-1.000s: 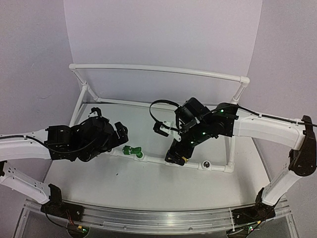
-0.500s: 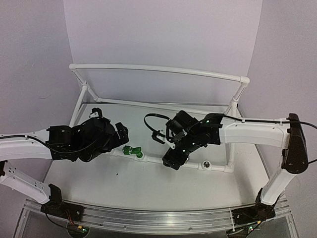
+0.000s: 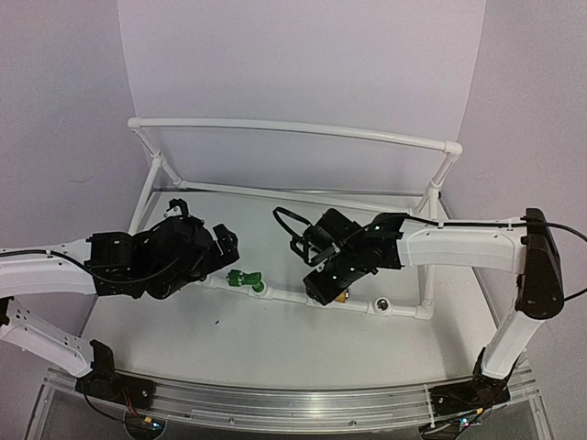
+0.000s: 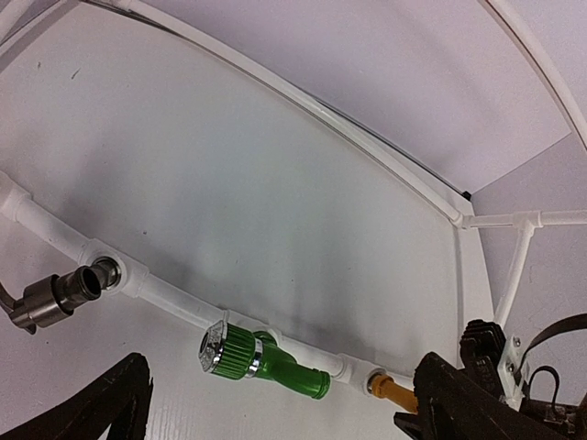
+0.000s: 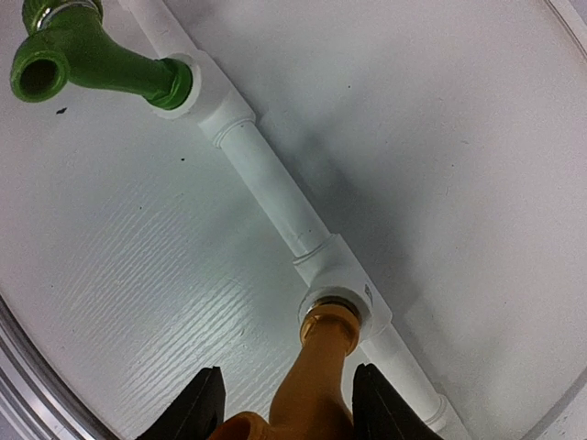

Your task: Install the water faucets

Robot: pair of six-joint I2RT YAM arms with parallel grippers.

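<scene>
A robotics lab test cell is indicated: a white table (image 3: 275, 348) is enclosed by plain lilac panels (image 3: 303, 64) from 9 to 3 o'clock, an aluminium rail (image 3: 303, 403) is fitted at 6 o'clock, and a white pipe frame (image 3: 293, 127) is mounted at 12 o'clock

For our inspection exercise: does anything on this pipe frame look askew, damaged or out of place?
Nothing stands out. The grey faucet, green faucet and brass faucet each sit in the pipe frame, none damaged.

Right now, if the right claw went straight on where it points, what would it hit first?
The right gripper grips the brass-gold tap fitting; straight ahead, probably first, is the round white plastic pipe socket its tip touches.
</scene>
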